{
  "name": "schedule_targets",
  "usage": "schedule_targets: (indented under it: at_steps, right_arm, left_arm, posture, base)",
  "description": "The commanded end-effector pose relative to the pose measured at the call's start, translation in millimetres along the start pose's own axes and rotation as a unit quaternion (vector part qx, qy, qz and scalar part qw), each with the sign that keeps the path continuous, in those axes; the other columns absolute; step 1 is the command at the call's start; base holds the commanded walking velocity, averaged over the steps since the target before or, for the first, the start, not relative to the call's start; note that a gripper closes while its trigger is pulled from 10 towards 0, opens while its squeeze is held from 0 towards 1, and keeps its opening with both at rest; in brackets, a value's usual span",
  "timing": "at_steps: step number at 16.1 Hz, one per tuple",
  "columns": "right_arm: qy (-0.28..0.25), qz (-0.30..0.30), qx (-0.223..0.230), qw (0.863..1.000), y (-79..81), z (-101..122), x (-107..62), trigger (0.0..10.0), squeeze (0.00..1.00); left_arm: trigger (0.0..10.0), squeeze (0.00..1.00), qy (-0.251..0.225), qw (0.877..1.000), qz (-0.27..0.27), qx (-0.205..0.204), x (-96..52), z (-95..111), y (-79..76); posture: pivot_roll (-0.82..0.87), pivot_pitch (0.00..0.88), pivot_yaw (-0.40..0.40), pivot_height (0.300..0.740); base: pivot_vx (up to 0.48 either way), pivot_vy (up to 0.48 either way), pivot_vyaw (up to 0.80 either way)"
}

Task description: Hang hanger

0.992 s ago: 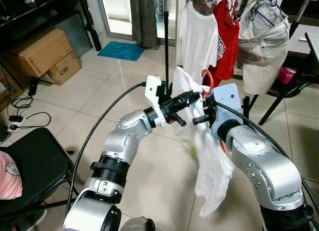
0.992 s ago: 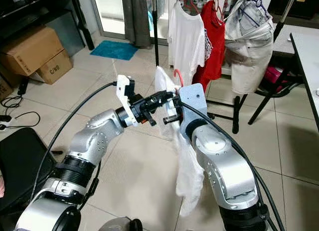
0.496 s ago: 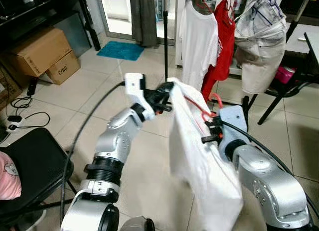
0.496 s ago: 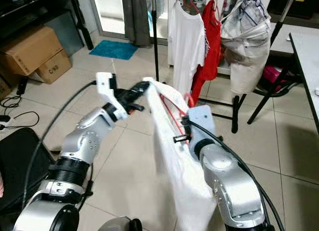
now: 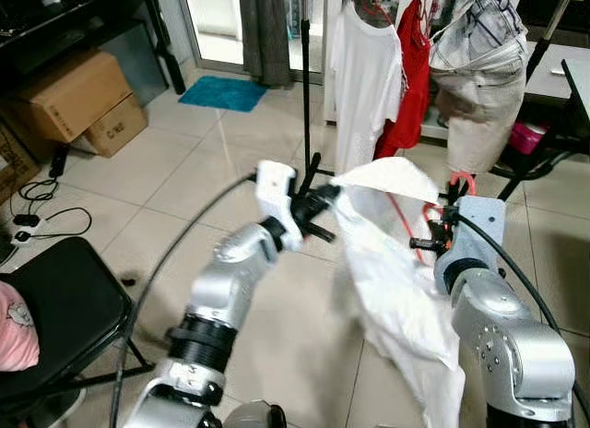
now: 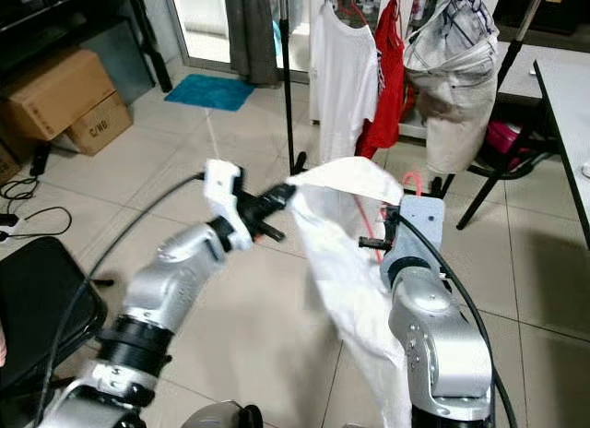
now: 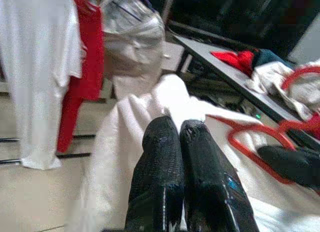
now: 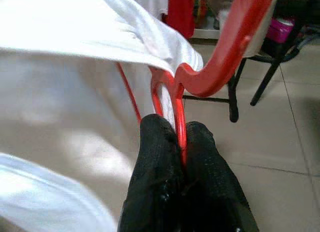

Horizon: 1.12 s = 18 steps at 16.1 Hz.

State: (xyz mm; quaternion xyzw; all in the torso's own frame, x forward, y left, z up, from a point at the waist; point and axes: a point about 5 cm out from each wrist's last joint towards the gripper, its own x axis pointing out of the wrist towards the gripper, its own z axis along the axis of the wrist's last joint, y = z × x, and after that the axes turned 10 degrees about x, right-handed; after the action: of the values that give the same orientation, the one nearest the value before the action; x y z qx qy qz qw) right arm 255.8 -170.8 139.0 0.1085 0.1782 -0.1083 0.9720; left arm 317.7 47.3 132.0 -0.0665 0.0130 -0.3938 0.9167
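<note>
While a white shirt is stretched out in front of the robot, its left edge is pinched between the closed fingers of the left gripper. A red hanger is clamped by the right gripper, whose fingers are pressed together on the thin red bar at the neck of the shirt. Both are held up over the tiled floor, with the shirt's lower part draped down on the right. Farther off, a clothes rack is seen with a white shirt, a red shirt and a pale garment hung on it.
</note>
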Motion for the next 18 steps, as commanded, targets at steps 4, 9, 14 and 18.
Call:
schedule_targets:
  at_steps: [4,9,14,18]
  right_arm:
    - [0.022,0.089,-0.058,0.994,27.3,-6.4,-0.2,10.0,0.00]
    - [0.115,0.205,-0.182,0.955,26.3,-31.5,-16.5,10.0,0.00]
    - [0.122,0.217,-0.177,0.952,17.2,-23.5,-18.2,10.0,0.00]
    - [0.049,0.111,-0.099,0.988,12.7,-5.7,-3.6,10.0,0.00]
  left_arm:
    - [0.0,0.00,-0.007,1.000,-0.012,-0.022,7.5,4.5,-18.2]
    - [0.0,0.00,0.014,0.978,0.207,0.023,-5.8,13.0,50.4]
    - [0.0,0.00,0.016,0.974,0.220,0.050,-9.5,19.4,60.3]
    - [0.0,0.00,0.039,0.987,0.142,0.069,0.8,5.6,26.9]
  posture:
    - [-0.05,0.040,0.087,0.740]
    - [-0.05,0.043,0.090,0.740]
    - [-0.05,0.046,0.088,0.740]
    - [-0.05,0.046,0.086,0.740]
  base:
    - [0.000,0.000,0.00]
    - [0.000,0.000,0.00]
    - [0.000,0.000,0.00]
    - [0.000,0.000,0.00]
